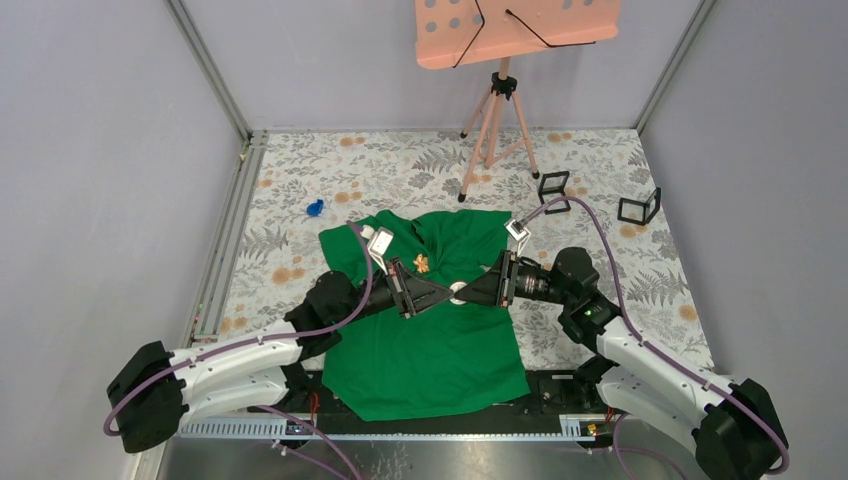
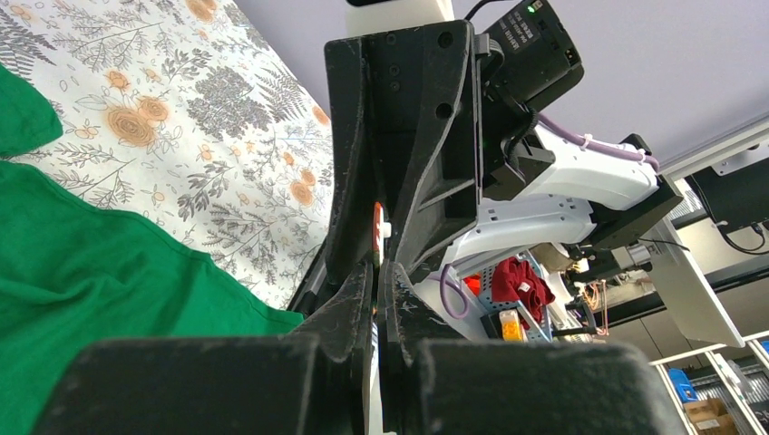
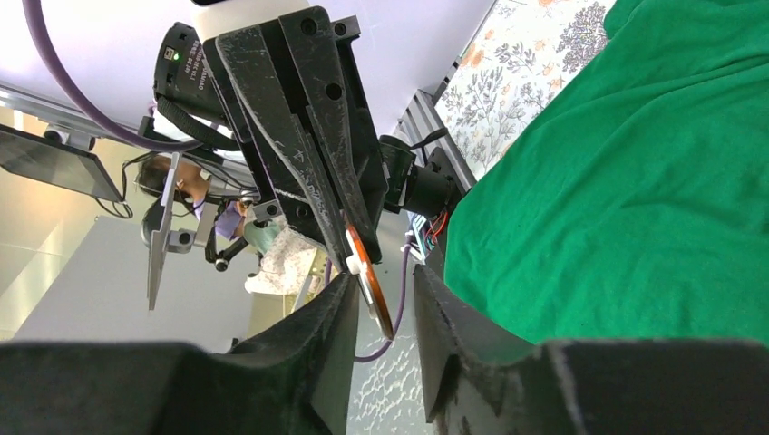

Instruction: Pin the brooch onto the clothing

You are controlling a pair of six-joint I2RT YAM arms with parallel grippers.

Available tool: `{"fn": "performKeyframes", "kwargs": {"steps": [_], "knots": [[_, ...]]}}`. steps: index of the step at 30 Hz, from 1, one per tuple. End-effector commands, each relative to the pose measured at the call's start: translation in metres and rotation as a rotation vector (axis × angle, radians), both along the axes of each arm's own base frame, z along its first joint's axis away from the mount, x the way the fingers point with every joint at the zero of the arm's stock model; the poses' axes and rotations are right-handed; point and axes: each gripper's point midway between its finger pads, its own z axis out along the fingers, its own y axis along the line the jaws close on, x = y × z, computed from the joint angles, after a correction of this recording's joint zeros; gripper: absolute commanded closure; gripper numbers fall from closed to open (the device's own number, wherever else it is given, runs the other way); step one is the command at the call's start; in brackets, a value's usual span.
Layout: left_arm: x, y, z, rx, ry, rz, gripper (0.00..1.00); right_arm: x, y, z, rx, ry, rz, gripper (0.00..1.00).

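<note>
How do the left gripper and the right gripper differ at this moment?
The left gripper has its jaws almost together on a thin orange disc; the right gripper has its jaws apart, with that disc in their gap. The left gripper reaches in from the left, the right gripper from the right. Both meet tip to tip above the green T-shirt.

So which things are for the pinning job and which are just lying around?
For the job: green T-shirt; orange-and-white disc, probably the brooch; left hand and right hand, meeting at it; maybe the gold trinket on the shirt.
Lying about: small blue thing; pink stand; two black frames.
</note>
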Motion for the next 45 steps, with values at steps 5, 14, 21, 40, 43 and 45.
{"fn": "performKeyframes", "kwargs": {"steps": [5,14,21,40,43,45], "knots": [[-0.001,0.007,0.026,-0.042,-0.063,0.036,1.0,-0.007,-0.005,0.031,0.054,-0.123,-0.011,0.38],[0.007,0.017,0.02,0.008,-0.046,0.105,1.0,-0.006,-0.025,0.059,0.079,-0.268,-0.145,0.27],[0.002,0.019,0.026,-0.051,-0.055,0.086,1.0,0.009,-0.032,0.04,-0.001,-0.235,-0.239,0.35],[-0.005,0.008,0.034,-0.107,-0.052,0.016,1.0,-0.001,-0.01,0.036,0.085,-0.162,-0.082,0.75],[-0.007,0.006,0.035,-0.107,-0.057,-0.001,1.0,-0.001,-0.01,0.037,0.091,-0.167,-0.081,0.84],[-0.01,0.004,0.036,-0.104,-0.067,-0.021,1.0,0.0,-0.009,0.039,0.099,-0.172,-0.081,0.96]]}}
